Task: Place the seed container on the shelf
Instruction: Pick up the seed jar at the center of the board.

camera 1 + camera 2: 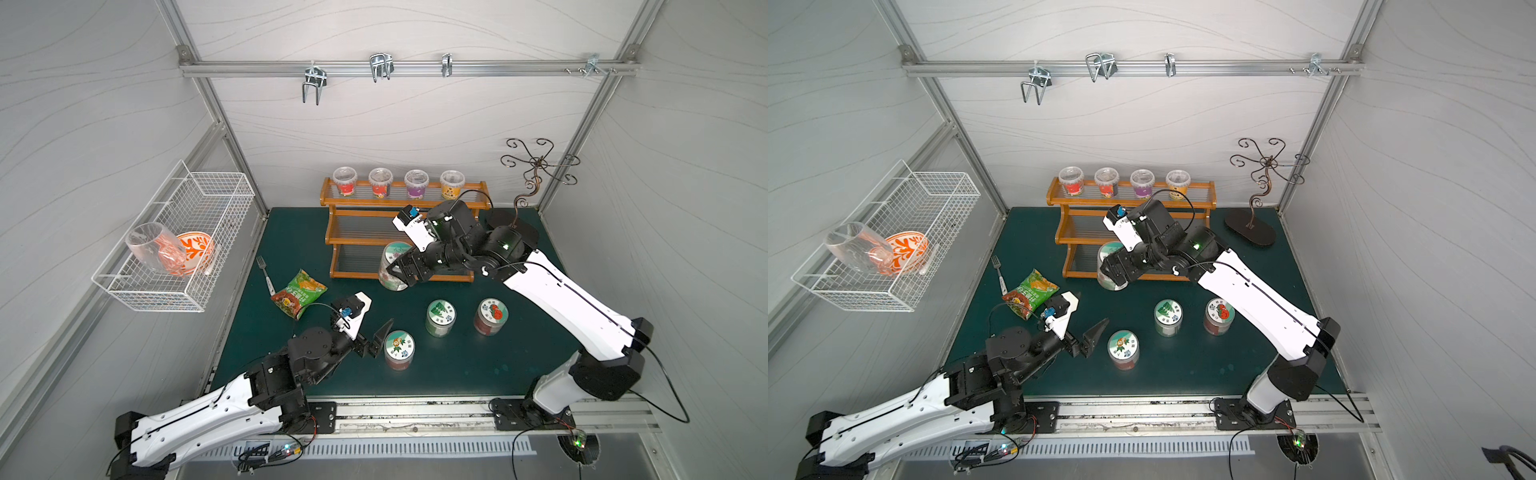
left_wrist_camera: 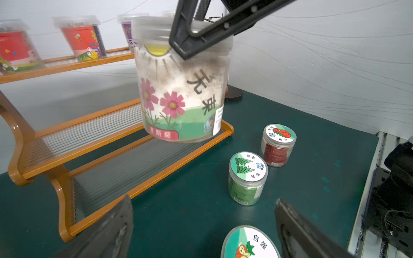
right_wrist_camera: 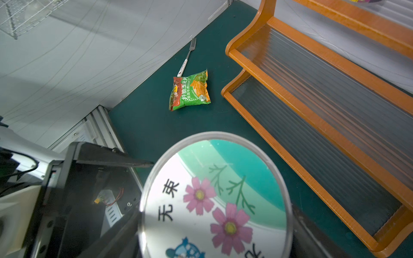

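Seed container near-upright, lid upward

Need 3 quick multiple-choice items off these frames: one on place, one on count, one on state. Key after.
1. Where do the four cups stand?
A) top tier of the shelf
B) its middle tier
C) its bottom tier

2. How many small jars stand on the green mat?
A) one
B) three
C) five

3. The big flower jar is:
A) lying flat
B) standing free
C) gripped by the right hand

Key:
1A, all four line the top tier in both top views.
2B, three lids show on the mat.
3C, the left wrist view shows the hand clamping its lid.
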Controlling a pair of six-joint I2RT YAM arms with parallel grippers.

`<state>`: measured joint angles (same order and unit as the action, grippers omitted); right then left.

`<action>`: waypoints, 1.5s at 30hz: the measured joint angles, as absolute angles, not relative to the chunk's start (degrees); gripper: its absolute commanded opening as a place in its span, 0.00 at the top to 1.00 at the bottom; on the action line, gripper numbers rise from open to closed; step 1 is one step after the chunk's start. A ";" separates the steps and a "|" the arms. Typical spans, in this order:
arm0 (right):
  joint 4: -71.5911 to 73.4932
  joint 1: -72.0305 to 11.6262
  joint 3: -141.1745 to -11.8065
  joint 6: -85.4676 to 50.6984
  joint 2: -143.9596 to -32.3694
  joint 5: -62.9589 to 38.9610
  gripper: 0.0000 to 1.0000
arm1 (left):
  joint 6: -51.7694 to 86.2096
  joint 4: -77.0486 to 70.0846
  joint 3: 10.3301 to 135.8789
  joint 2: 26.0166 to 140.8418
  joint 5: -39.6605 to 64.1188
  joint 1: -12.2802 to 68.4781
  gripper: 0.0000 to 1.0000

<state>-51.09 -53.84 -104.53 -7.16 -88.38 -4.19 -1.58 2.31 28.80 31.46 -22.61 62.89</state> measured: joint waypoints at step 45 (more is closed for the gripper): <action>-51.68 -58.83 -99.37 -2.48 -87.48 -6.44 0.36 | 2.17 -7.22 35.92 46.96 -19.57 58.63 0.34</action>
